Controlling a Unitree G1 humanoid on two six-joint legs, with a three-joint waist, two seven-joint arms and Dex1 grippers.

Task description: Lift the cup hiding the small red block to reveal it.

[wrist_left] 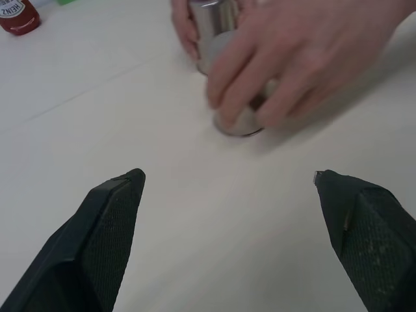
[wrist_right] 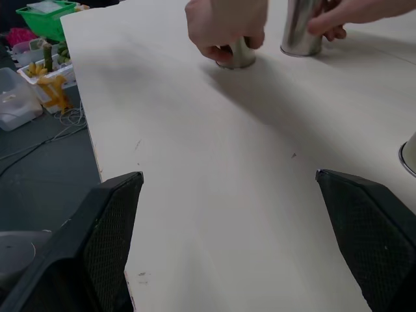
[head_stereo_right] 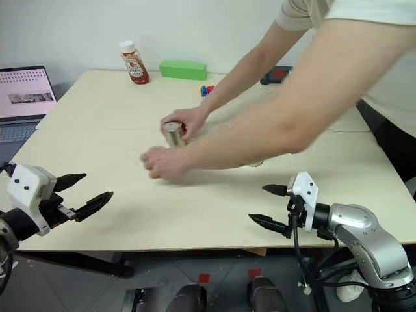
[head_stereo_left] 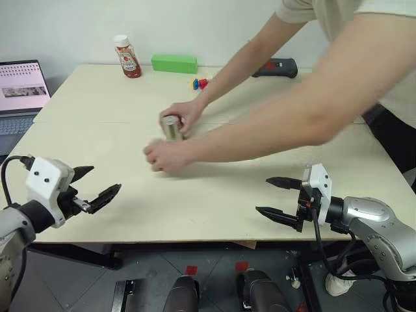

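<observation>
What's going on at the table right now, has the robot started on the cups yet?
Not yet. A person leans over the table with a hand on each of two silver cups: one hand holds the farther cup, the other hand covers the nearer cup. The rim of a third cup shows in the right wrist view. The left pincer and right pincer both hover open at the table's near edge, holding nothing. A small red block is visible.
</observation>
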